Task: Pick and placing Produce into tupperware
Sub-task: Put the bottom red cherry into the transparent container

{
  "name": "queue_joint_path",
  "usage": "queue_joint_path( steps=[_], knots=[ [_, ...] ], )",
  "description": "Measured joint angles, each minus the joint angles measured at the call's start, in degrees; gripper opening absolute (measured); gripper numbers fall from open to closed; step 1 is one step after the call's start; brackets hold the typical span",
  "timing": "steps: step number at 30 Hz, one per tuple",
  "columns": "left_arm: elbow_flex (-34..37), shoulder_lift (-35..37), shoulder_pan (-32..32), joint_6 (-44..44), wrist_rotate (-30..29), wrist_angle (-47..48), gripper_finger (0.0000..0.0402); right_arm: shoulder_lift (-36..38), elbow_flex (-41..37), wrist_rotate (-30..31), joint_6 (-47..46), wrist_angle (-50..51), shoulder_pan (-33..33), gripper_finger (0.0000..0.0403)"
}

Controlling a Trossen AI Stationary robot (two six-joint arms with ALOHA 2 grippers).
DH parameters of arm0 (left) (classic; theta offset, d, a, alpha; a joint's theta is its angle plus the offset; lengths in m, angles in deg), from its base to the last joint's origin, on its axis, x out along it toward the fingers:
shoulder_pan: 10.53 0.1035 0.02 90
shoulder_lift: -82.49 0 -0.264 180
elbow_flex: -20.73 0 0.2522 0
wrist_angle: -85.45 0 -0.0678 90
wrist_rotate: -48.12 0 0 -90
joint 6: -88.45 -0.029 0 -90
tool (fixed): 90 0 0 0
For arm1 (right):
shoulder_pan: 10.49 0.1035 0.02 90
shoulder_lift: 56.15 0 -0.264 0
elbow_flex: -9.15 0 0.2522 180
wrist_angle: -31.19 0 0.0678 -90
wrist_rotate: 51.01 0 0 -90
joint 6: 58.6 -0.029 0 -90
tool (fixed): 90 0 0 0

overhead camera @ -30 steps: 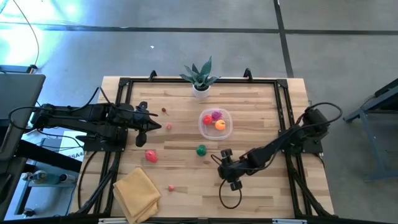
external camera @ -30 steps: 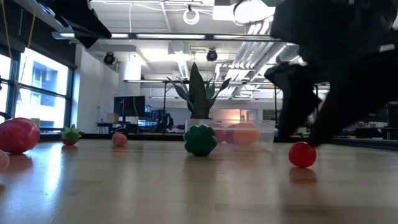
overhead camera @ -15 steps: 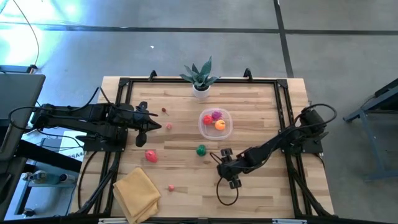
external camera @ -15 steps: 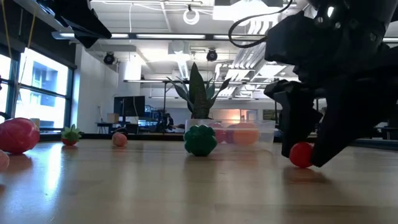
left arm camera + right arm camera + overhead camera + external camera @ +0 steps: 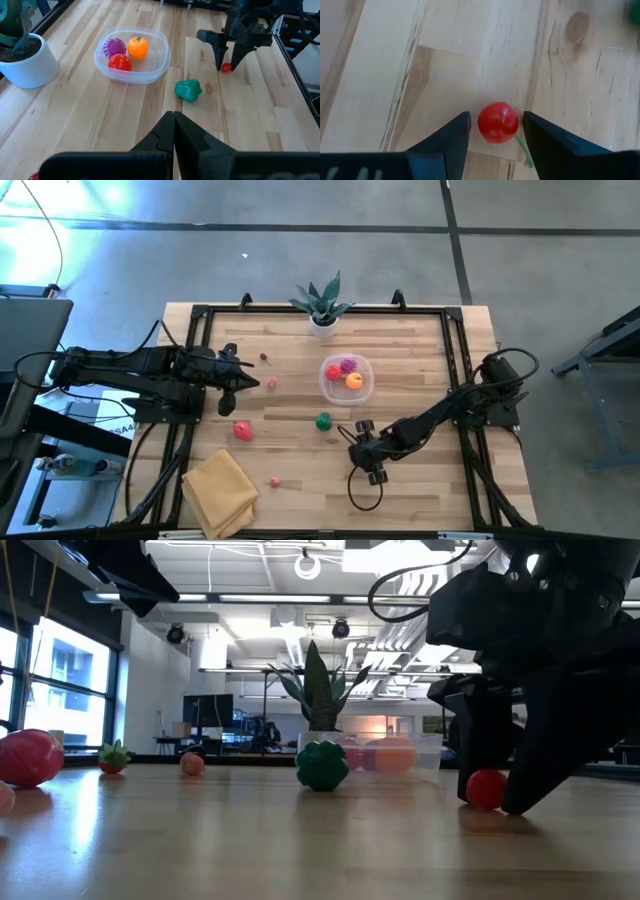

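Our left gripper (image 5: pixel 247 384) waits with its fingers pressed together, holding nothing, over the left part of the table (image 5: pixel 430 360), kept clear of the work. Further right, the clear tupperware (image 5: pixel 346 378) sits mid-table in front of the potted plant (image 5: pixel 322 308), already holding a red piece, a spiky purple one and an orange one, as the left wrist view shows best. Near it lies a green pepper (image 5: pixel 323 421). Our right gripper (image 5: pixel 494 130) is lowered to the wood with its fingers parted on either side of a small red cherry (image 5: pixel 498 121), not yet touching it; we judge this spacing lets them close squarely. Only the right wrist view shows the cherry's thin green stem and the gaps beside it; from above, the gripper hides the cherry entirely.
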Motion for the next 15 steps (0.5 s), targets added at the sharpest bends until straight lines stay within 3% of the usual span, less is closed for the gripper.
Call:
queue_joint_path(
  steps=[8, 15],
  knots=[
    [0.0, 0.0, 0.0, 0.0, 0.0, 0.0, 0.0001, 0.0, -0.1, -0.5, 0.0, -0.3, 0.0, 0.0145],
    [0.0, 0.0, 0.0, 0.0, 0.0, 0.0, 0.0001, -0.1, -0.2, -0.4, -0.1, -1.5, 0.0, 0.0139]
  ],
)
